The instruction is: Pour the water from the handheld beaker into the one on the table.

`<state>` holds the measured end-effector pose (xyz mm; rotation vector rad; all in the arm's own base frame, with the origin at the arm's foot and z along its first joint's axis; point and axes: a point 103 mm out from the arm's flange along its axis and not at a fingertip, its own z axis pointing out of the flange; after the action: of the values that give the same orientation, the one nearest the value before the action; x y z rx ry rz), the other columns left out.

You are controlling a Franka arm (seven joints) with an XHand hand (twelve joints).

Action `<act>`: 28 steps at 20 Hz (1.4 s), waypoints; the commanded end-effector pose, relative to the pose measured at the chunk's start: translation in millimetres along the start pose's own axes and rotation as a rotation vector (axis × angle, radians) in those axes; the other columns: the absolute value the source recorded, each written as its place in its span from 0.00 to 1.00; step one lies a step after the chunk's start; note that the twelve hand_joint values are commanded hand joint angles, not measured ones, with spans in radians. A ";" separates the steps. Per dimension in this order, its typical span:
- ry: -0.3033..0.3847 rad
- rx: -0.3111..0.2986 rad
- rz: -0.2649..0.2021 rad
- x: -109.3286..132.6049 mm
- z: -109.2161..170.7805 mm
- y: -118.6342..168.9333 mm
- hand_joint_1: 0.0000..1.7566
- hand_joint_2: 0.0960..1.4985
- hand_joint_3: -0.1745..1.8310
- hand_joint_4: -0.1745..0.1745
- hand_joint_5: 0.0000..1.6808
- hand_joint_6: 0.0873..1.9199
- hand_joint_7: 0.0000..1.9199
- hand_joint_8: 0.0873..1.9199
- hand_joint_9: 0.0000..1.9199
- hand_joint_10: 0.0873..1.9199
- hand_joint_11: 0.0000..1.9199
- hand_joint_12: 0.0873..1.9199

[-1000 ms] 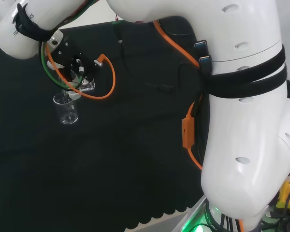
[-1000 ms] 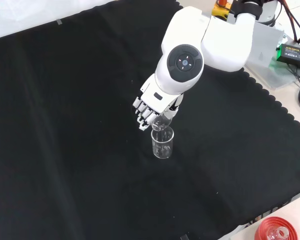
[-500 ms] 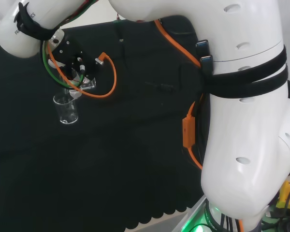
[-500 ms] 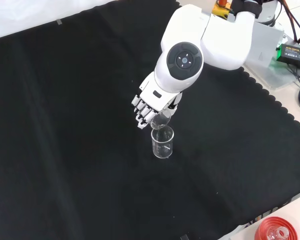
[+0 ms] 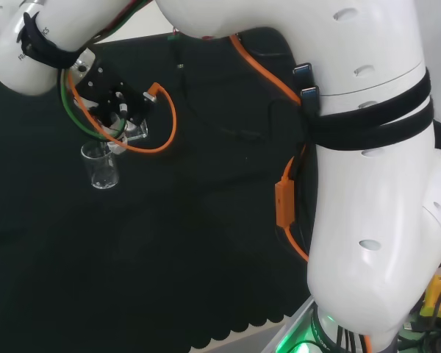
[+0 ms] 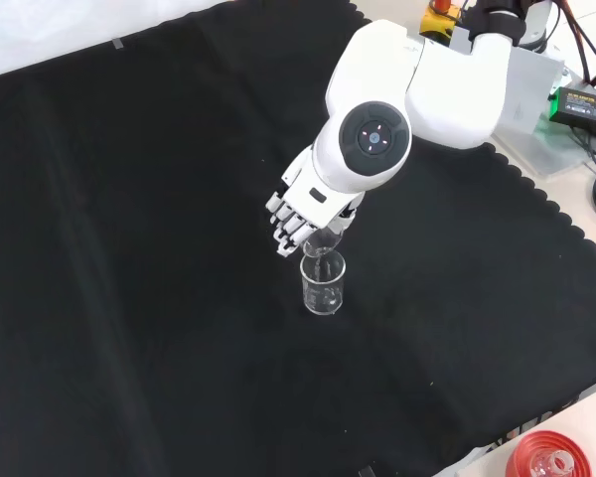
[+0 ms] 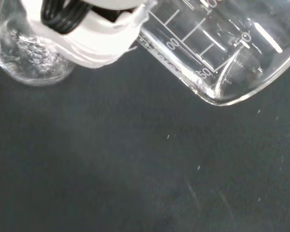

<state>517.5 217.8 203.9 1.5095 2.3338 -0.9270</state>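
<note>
The hand (image 6: 296,217), curled round the tilted clear glass beaker (image 7: 222,53), risks spilling beside the clear receiving beaker (image 6: 323,283) below.

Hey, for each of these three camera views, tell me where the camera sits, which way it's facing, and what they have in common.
Head view: behind and above the arm's base, looking over its big white links at the black cloth.
Front view: before the arm, looking down; the hand enters from the top.
Wrist view: at the wrist, looking past a white part of the hand at the tilted handheld beaker.
Shared: head and front views both show the table beaker under the hand.
</note>
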 end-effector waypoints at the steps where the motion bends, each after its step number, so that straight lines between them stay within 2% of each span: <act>1: -0.024 0.024 0.024 -5.0 3.9 -2.8 0.81 0.65 0.00 0.00 0.88 0.01 0.82 0.00 0.75 0.08 0.57 0.44; 6: -0.052 0.034 0.022 6.3 -8.1 0.8 0.81 0.65 0.00 0.00 0.87 0.01 0.82 0.00 0.75 0.08 0.57 0.44; 8: -0.034 0.030 0.027 -5.7 0.8 -3.6 0.81 0.65 0.00 0.00 0.87 0.01 0.82 0.00 0.75 0.08 0.57 0.44; 11: -0.052 0.036 0.025 0.5 -4.7 -1.6 0.81 0.65 0.00 0.00 0.87 0.01 0.82 0.00 0.75 0.08 0.57 0.44; 14: -0.032 0.025 0.025 -6.8 0.7 -4.4 0.81 0.65 0.00 0.00 0.87 0.01 0.82 0.00 0.75 0.07 0.57 0.44; 20: -0.052 0.036 0.024 -5.5 -0.4 -4.4 0.81 0.65 0.00 0.00 0.87 0.01 0.82 0.00 0.75 0.07 0.57 0.44; 28: -0.043 0.032 0.022 -4.8 0.4 -4.7 0.81 0.65 0.00 0.00 0.87 0.01 0.82 0.00 0.75 0.07 0.57 0.44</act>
<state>516.1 212.5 208.1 1.5087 2.2780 -0.9864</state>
